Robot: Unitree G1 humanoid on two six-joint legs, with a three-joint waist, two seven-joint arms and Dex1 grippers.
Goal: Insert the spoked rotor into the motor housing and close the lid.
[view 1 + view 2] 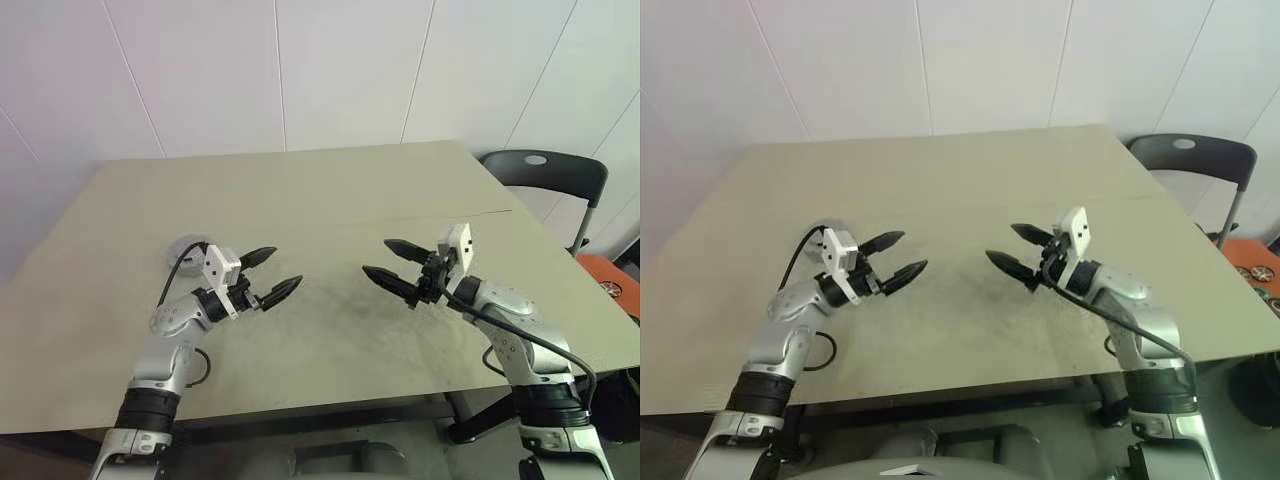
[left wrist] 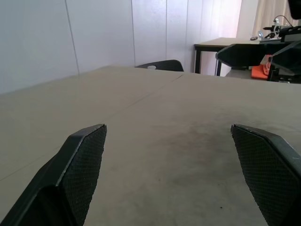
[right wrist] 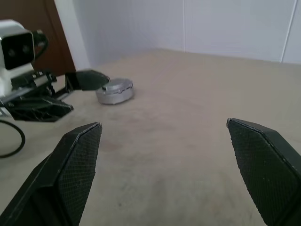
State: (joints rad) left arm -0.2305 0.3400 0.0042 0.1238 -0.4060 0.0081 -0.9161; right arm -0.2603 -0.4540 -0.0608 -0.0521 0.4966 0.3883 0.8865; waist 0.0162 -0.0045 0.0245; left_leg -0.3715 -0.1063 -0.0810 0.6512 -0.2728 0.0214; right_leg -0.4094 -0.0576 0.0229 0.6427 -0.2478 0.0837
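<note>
Nearest, both arms reach over the front of the beige surface [image 1: 330,200], their tips pointing toward each other across a bare, slightly scuffed patch. The left claw [image 1: 270,276] has its two black fingers spread wide with nothing between them; the right claw [image 1: 392,266] is likewise spread and empty. Just behind the left claw's wrist camera, the motor housing [image 3: 114,91] sits on the surface as a closed silver-grey round, lid on top. Farther off, a dark chair [image 1: 545,175] stands beyond the surface's right corner.
</note>
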